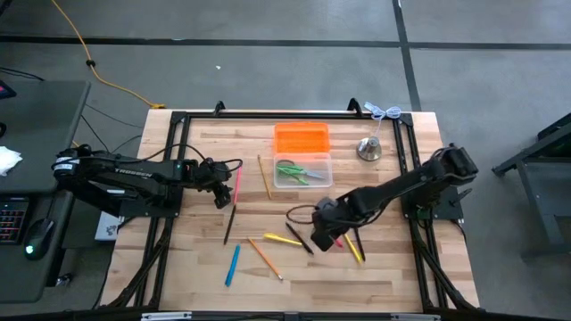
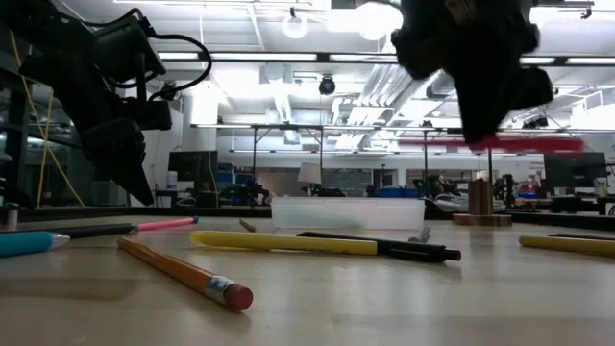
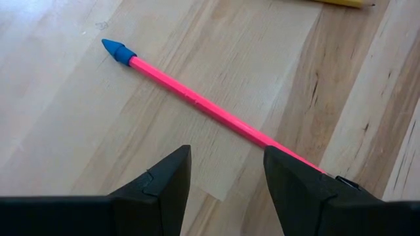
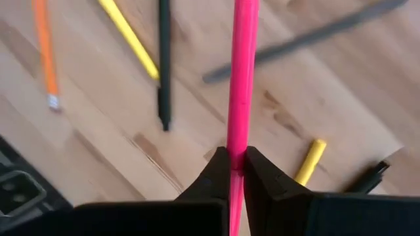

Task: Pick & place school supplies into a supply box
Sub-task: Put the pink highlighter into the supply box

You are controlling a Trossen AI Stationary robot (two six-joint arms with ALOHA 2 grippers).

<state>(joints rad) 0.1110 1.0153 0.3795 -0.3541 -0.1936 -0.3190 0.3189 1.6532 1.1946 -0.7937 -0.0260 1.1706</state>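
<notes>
My right gripper (image 1: 326, 235) hangs over the table's near middle, shut on a pink pen (image 4: 243, 65) that is off the wood. My left gripper (image 3: 226, 177) stands open at the left, just above a second pink pen with a blue cap (image 3: 197, 101) that lies flat on the table. The supply box (image 1: 303, 171), a clear tub, sits at the far middle with green scissors (image 1: 297, 170) inside. Its orange lid (image 1: 302, 138) lies just beyond it. Other pens and pencils lie loose: yellow (image 1: 282, 239), orange (image 1: 265, 257), blue (image 1: 233, 264), black (image 1: 229, 223). My right gripper pinches the pink pen's shaft (image 4: 237, 154) between its two fingertips (image 4: 262, 177). The fingers point steeply down and lie across the pen. The pen hangs about level (image 2: 524, 142), clear of the table.
A silver bell-shaped object (image 1: 369, 149) stands right of the tub. A wooden pencil (image 1: 264, 176) lies left of the tub. Below my right gripper lie a yellow pen (image 1: 354, 249) and black pens (image 1: 299, 239). A black frame (image 1: 178, 120) runs round the table's edges.
</notes>
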